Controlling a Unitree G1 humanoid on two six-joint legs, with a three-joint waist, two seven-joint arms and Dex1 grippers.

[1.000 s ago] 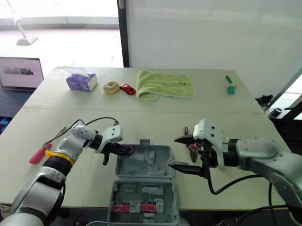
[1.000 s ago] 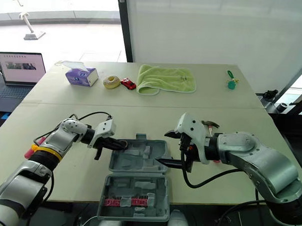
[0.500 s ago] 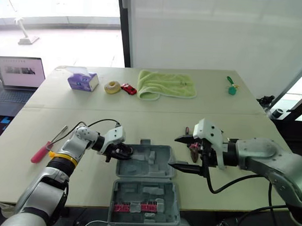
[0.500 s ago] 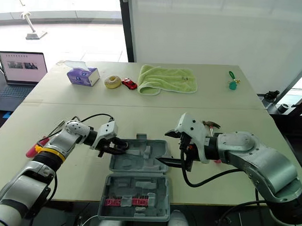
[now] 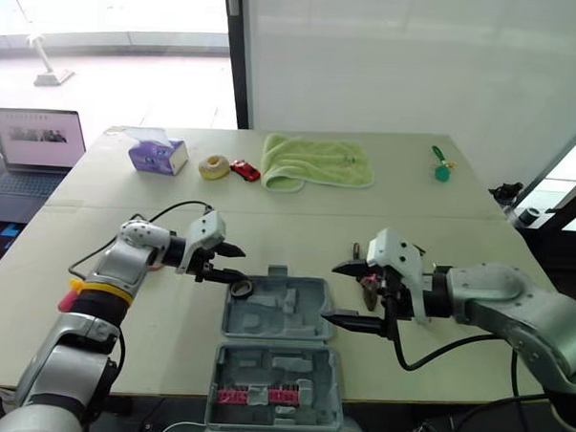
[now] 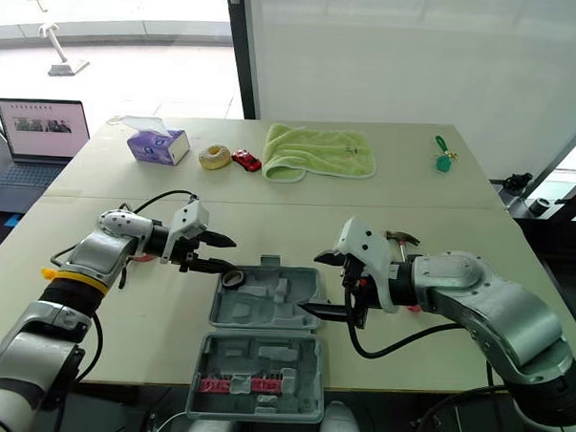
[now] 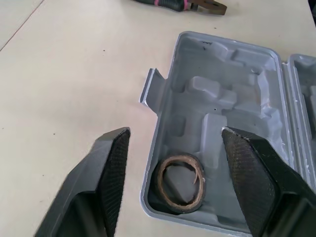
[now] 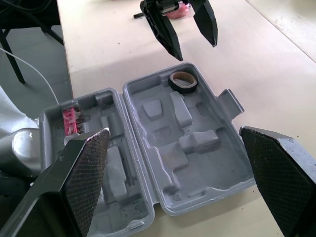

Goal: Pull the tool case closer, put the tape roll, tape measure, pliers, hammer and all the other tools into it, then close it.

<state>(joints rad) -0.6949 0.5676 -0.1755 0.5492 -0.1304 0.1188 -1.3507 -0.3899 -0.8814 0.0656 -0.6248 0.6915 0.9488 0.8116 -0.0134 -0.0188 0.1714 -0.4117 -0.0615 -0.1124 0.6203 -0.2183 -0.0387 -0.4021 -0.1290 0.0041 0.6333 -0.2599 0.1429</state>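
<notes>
Back comes the left gripper point(image 5: 233, 267), up and away toward the left of the frame, clear of the tool case point(image 5: 284, 316), and the tape roll point(image 5: 240, 289) is out of its grasp! Its fingers stand apart above the bench point(image 5: 297, 231), tips aimed at the case, touching nothing. The roll sits in the upper-left corner pocket of the case's far half. The case lies wide open at lower centre, both grey halves flat, with a red insert point(image 5: 232, 397) in the near half. Over on the right, the right gripper point(image 5: 331, 292) hasn't budged. It hovers at the case's right edge, fingers spread wide, empty. Just behind it the pliers point(image 5: 369, 292) lie on the bench, partly hidden, and the hammer point(image 6: 402, 238) peeks out beyond the gripper. At far left a red-handled tool point(image 5: 67, 300) rests beside the left arm. Along the upper part of the frame sit a green towel point(image 5: 314, 163) and a tissue box point(image 5: 157, 157).
</notes>
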